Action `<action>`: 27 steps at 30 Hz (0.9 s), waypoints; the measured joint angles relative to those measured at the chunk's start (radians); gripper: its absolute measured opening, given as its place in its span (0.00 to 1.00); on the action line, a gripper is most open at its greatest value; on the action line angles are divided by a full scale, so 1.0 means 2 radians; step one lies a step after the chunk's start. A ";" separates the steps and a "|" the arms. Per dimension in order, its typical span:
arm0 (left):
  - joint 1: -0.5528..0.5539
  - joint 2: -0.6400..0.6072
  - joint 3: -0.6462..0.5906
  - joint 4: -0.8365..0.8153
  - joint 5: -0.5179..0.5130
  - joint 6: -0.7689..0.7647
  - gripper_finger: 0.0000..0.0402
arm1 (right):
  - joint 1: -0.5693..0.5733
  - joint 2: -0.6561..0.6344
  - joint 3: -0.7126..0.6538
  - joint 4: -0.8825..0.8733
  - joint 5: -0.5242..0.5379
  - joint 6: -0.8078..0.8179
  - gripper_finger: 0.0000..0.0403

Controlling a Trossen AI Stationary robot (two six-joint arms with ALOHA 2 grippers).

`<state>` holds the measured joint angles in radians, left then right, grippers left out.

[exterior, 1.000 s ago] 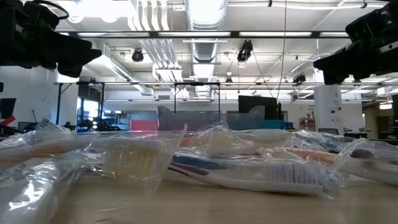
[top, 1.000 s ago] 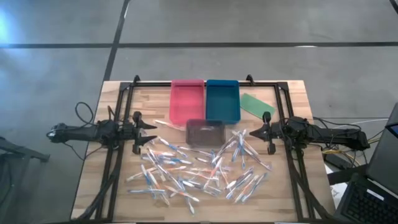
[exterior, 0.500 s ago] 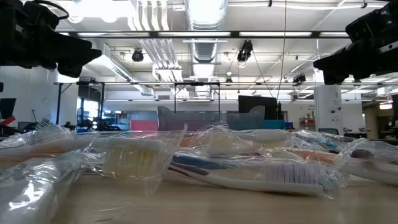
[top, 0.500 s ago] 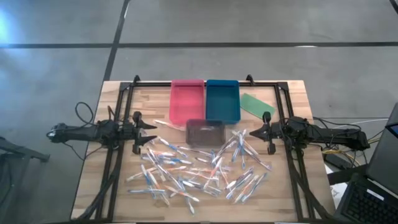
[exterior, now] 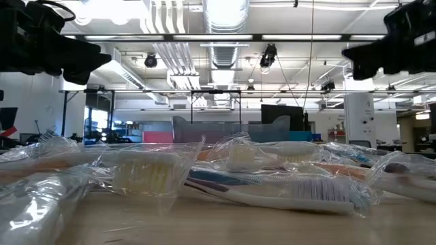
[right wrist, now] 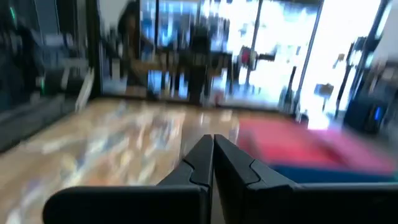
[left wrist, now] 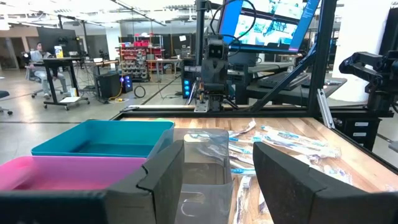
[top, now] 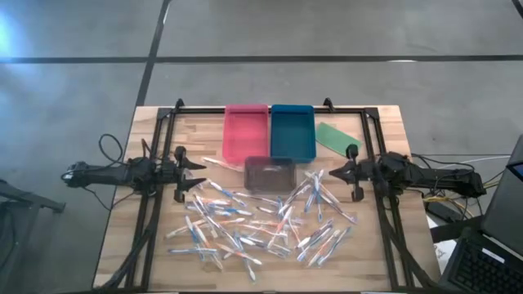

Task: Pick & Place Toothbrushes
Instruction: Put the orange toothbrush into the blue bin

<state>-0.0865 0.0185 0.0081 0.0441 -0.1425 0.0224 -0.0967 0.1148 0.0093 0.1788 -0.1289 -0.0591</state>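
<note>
Toothbrushes lie in a big messy pile on the near half of my wooden table. There are too many to count one by one, but I see dozens. Each one sits in a clear wrapper.

Behind the pile I count three trays: one pink tray, one blue tray just beside it, and one small dark clear tray in front of those two. One flat green piece lies to the right of the blue tray.

I have two arms. My left gripper hangs at the left edge of the pile with its fingers spread apart, and it holds nothing. My right gripper hangs at the right edge of the pile with its fingers pressed together, and it holds nothing too.

I cannot read any words on the wrappers or trays.
</note>
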 joint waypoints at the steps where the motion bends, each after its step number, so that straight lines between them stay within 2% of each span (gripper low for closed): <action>1: 0.000 0.000 0.000 0.000 0.000 0.000 0.49 | 0.000 0.000 0.000 0.023 0.000 0.001 0.02; 5: 0.000 0.000 0.000 0.000 0.000 0.000 0.49 | 0.000 0.004 0.000 0.123 0.006 -0.007 0.02; 8: 0.000 0.000 0.000 0.000 0.000 0.000 0.49 | 0.000 0.019 0.005 0.168 0.041 -0.017 0.02; 11: 0.000 0.000 0.000 0.000 0.000 0.000 0.49 | 0.000 0.054 0.032 0.155 0.075 0.006 0.02; 16: 0.000 0.000 0.000 0.000 0.000 0.000 0.49 | 0.000 0.146 0.110 0.126 0.078 0.026 0.02; 24: 0.000 0.000 0.000 0.000 0.000 0.000 0.49 | 0.000 0.289 0.250 0.039 0.082 -0.047 0.02; 27: 0.000 0.000 0.000 0.000 0.000 0.000 0.49 | 0.000 0.337 0.292 0.009 0.137 -0.014 0.02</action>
<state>-0.0864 0.0184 0.0081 0.0441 -0.1428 0.0224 -0.0967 0.7884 0.5943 0.1971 0.1448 -0.0876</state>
